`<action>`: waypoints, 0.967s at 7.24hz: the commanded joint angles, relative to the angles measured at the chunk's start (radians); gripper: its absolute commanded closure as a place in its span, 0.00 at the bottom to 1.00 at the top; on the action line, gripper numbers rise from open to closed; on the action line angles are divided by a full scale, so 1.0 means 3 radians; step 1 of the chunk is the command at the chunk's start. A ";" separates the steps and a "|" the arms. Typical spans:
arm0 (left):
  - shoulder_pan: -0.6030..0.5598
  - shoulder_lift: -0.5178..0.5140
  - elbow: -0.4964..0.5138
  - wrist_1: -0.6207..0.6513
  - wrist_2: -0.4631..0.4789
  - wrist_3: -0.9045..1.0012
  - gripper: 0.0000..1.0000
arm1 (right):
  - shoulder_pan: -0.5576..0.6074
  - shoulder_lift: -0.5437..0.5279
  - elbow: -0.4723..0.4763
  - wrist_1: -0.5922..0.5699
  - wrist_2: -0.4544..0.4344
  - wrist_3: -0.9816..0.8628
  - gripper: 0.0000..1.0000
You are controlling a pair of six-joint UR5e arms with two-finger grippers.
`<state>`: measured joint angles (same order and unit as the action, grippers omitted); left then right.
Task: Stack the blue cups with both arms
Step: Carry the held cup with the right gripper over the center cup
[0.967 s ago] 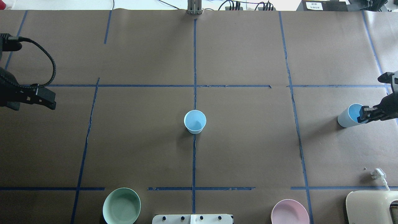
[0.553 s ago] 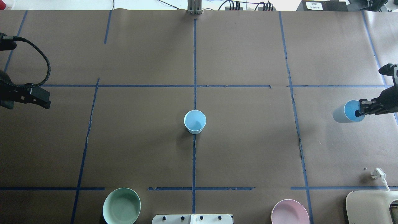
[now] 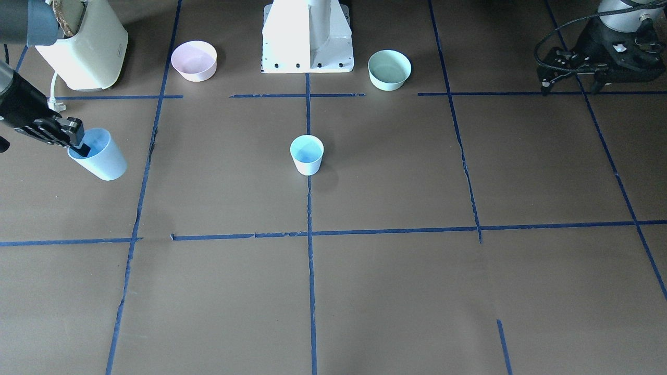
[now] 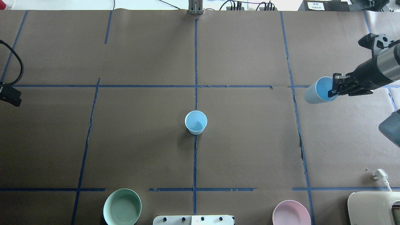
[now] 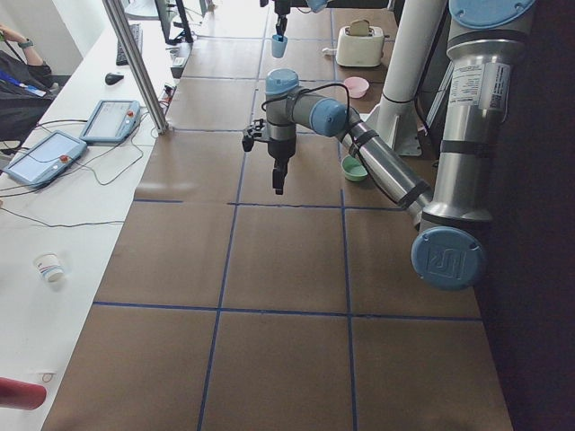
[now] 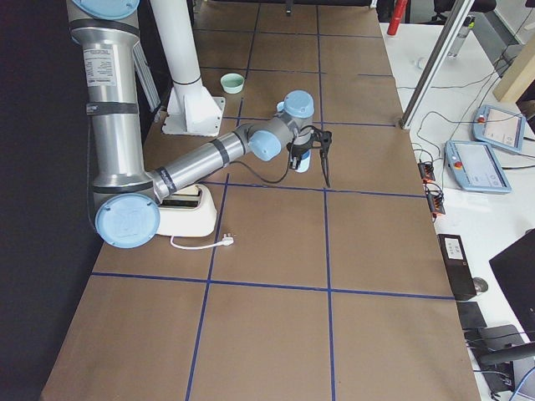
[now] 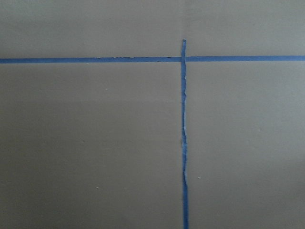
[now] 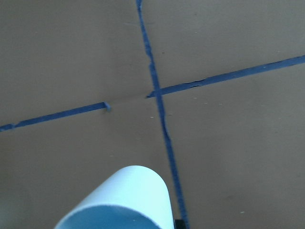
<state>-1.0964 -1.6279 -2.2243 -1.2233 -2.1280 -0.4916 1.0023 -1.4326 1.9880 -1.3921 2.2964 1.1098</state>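
Note:
One pale blue cup (image 4: 196, 122) stands upright on the table's centre line, also in the front view (image 3: 307, 153). My right gripper (image 4: 336, 87) is shut on the rim of the second blue cup (image 4: 317, 91) and holds it tilted above the table, to the right of the centre cup. The held cup also shows in the front view (image 3: 99, 154) and at the bottom of the right wrist view (image 8: 124, 200). My left gripper (image 3: 569, 85) is open and empty at the far left of the table. The overhead view shows only its edge.
A mint-green bowl (image 4: 122, 207) and a pink bowl (image 4: 291, 213) sit at the near edge on either side of the white pedestal base (image 3: 307, 36). A cream toaster (image 4: 373, 207) with a white plug (image 4: 379, 174) stands at the near right corner.
My right gripper has lifted the blue cup and carried it up and toward the centre. My left arm has drawn back to the left, almost out of the overhead view.

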 commanded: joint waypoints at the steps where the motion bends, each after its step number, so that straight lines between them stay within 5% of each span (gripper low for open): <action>1: -0.0393 0.0027 0.0417 -0.0028 -0.0009 0.0694 0.00 | -0.0510 0.0692 0.0062 -0.0284 -0.0142 0.0735 1.00; 4: -0.0890 0.0022 0.1219 -0.0516 -0.0320 0.1443 0.00 | -0.1284 0.1485 -0.0060 -0.0808 -0.0924 0.1133 1.00; 7: -0.0896 0.0022 0.1391 -0.0718 -0.0321 0.1444 0.00 | -0.1551 0.1748 -0.0316 -0.0826 -0.1221 0.1138 1.00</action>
<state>-1.3632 -1.6214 -1.8184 -1.4262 -2.2234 -0.0610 0.5682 -0.9386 1.9246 -1.6354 1.9682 1.4501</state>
